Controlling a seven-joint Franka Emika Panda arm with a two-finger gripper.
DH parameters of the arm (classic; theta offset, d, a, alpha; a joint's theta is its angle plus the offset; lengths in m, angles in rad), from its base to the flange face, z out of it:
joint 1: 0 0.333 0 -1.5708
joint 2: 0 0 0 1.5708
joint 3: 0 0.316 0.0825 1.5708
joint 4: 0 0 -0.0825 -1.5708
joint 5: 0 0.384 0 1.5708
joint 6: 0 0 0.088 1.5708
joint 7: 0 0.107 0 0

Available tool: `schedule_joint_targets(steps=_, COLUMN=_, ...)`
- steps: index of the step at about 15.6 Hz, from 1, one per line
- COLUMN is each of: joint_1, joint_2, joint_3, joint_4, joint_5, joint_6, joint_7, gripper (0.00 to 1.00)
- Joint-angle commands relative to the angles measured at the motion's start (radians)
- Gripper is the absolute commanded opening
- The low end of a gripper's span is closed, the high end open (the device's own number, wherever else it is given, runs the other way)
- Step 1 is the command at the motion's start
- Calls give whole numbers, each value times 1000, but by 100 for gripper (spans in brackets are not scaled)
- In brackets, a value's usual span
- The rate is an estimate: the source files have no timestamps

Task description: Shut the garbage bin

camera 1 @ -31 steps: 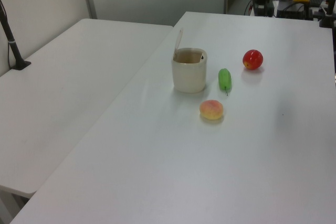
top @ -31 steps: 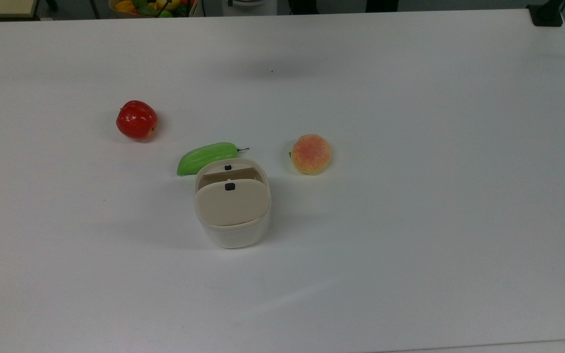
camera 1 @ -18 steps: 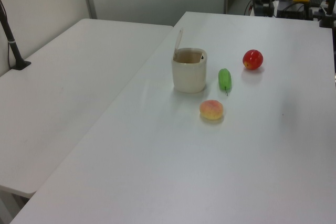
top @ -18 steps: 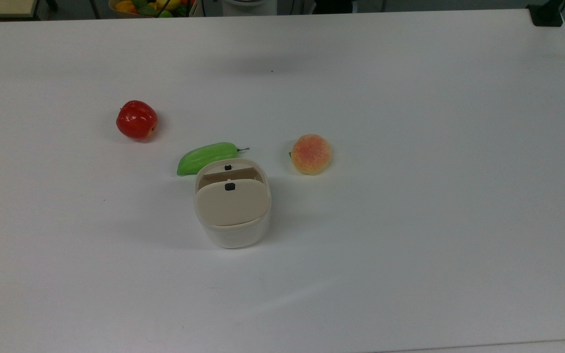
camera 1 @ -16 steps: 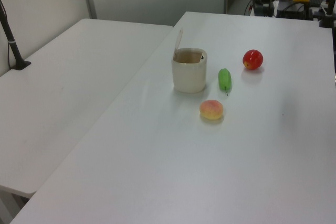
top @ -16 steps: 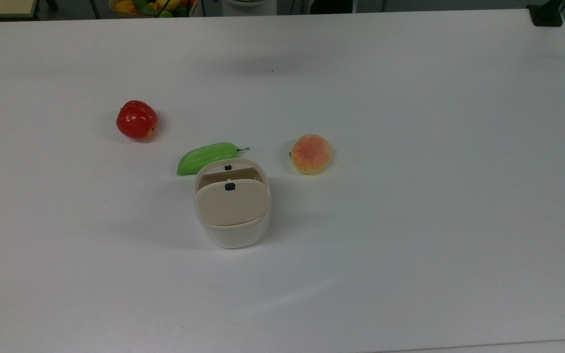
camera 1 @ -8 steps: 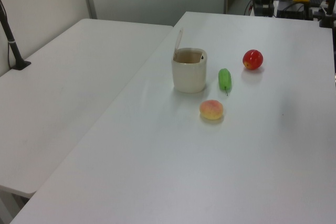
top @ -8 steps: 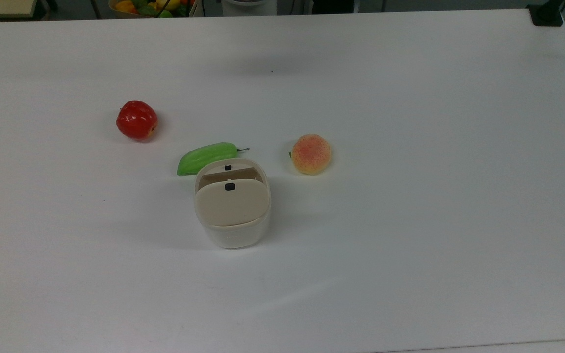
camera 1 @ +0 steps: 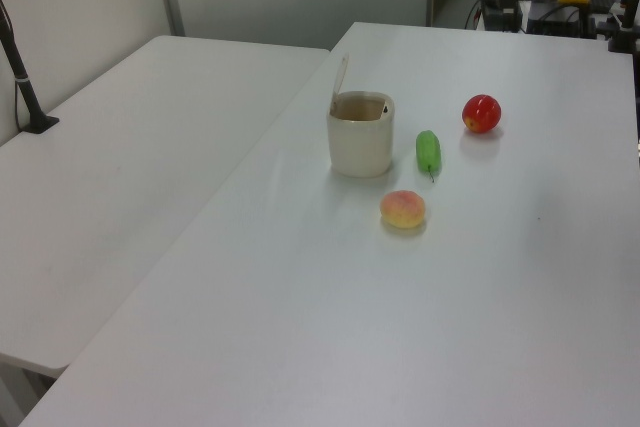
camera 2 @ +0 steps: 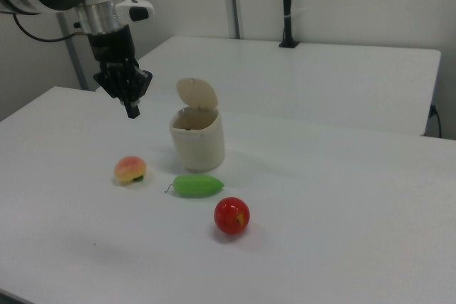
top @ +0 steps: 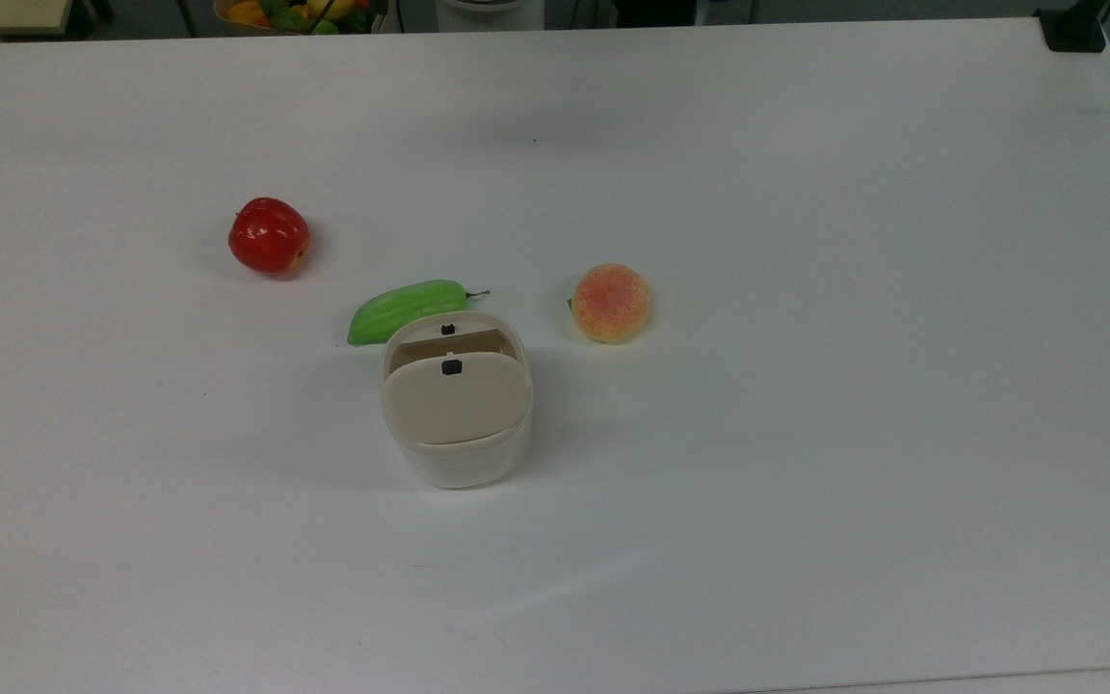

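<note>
Pincer [camera 2: 132,108] hangs in the air above the surface [camera 2: 342,247], tips pointing down and looking pressed together, gripping nothing. Nearest to it, down and to the right view's right, sits the garbage bin [camera 2: 197,138], its beige lid [camera 2: 197,93] standing upright on the hinge, mouth uncovered. Pincer is higher than the lid, well apart from it. Below the pincer a peach [camera 2: 130,169] lies on the surface; farther out a green cucumber [camera 2: 197,186], then a red apple [camera 2: 231,216]. Task looks unstarted: lid not touched, not lowered. Left: reach the lid, push it down until it latches.
</note>
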Motion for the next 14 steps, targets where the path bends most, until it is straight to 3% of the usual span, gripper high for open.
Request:
schedule_joint_targets(steps=1, joint_1=11, joint_2=3, joint_3=-2, joint_4=-9, joint_5=18, joint_6=4, joint_7=0, gripper=0)
schedule_joint_targets(steps=7, joint_1=11, joint_2=58, joint_3=-2, joint_4=46, joint_5=61, joint_6=37, joint_7=20, gripper=0)
schedule_joint_targets(steps=12, joint_1=34, joint_2=90, joint_3=-1, joint_4=56, joint_5=74, joint_6=145, joint_7=46, gripper=0)
schedule_joint_targets(steps=14, joint_1=40, joint_2=125, joint_3=-1, joint_4=103, joint_5=98, joint_6=218, joint_7=46, gripper=0)
